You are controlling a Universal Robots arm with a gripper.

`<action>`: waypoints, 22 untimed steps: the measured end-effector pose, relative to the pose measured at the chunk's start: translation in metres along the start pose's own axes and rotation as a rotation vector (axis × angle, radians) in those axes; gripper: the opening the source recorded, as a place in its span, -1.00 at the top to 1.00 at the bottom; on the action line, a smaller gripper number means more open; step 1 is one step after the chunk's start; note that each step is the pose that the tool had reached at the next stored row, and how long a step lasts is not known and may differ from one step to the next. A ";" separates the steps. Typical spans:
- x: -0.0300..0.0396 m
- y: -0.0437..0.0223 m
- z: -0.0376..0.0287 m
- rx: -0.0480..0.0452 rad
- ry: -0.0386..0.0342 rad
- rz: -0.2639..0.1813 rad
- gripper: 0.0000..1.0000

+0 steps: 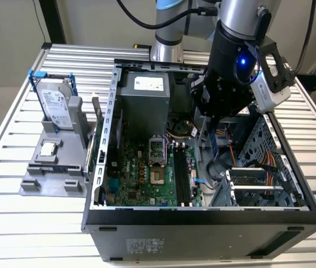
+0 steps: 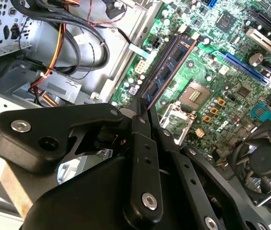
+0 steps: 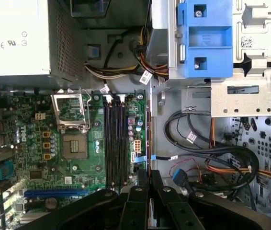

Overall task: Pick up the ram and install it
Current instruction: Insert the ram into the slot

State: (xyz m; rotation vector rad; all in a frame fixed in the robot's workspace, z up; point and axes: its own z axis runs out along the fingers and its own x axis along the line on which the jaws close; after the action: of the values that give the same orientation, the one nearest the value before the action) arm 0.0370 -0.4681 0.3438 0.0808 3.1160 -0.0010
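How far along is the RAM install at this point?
Pickup is done: the gripper is shut on the long dark-blue RAM stick, held edge-on over the green motherboard. Left: seating it. The black memory slots look empty, and the stick hangs beside them, above the open grey computer case.

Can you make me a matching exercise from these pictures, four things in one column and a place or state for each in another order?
Things:
1. ram
2. hard drive
3. motherboard
4. gripper

Places or states:
A. on the grey stand outside the case, in a blue bracket
B. flat on the floor of the open case
C. shut on a thin board's edge
D. held above the motherboard

Pairs: 1-D, 2-A, 3-B, 4-C
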 end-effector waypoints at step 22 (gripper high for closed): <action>0.0006 -0.0002 0.0192 0.0087 -0.0042 0.001 1.00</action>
State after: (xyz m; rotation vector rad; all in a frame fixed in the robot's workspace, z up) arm 0.0369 -0.4683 0.3246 0.0818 3.1120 -0.0146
